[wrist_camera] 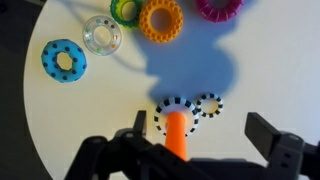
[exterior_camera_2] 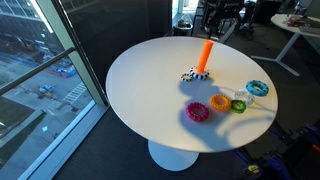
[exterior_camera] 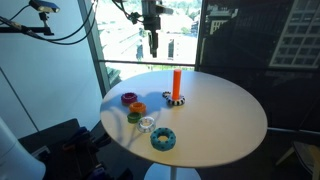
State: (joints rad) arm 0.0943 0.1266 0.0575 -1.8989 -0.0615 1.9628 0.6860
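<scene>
Round white tabletop (exterior_camera: 230, 120) beside tall windows (exterior_camera: 120, 40) fills the scene. Going left to right in the wrist view, a blue ring (wrist_camera: 64, 60) lies ahead of the gripper (wrist_camera: 203, 132) and far toward the left edge. Next come a clear ring (wrist_camera: 102, 35), a green ring (wrist_camera: 125, 9), an orange ring (wrist_camera: 161, 18) and, ahead toward the right, a magenta ring (wrist_camera: 220, 8). All five lie well apart from the fingers. Closer in, an upright orange peg (wrist_camera: 176, 135) stands on a black-and-white checked base (wrist_camera: 172, 112). It is below the gripper and nearer the finger on the left of the view. A second checked ring (wrist_camera: 208, 104) seems to touch that base, though the picture is too small to be sure. The jaws stand wide apart and hold nothing. In an exterior view the gripper (exterior_camera: 152, 42) hangs high above the peg (exterior_camera: 176, 83), well clear of it.
</scene>
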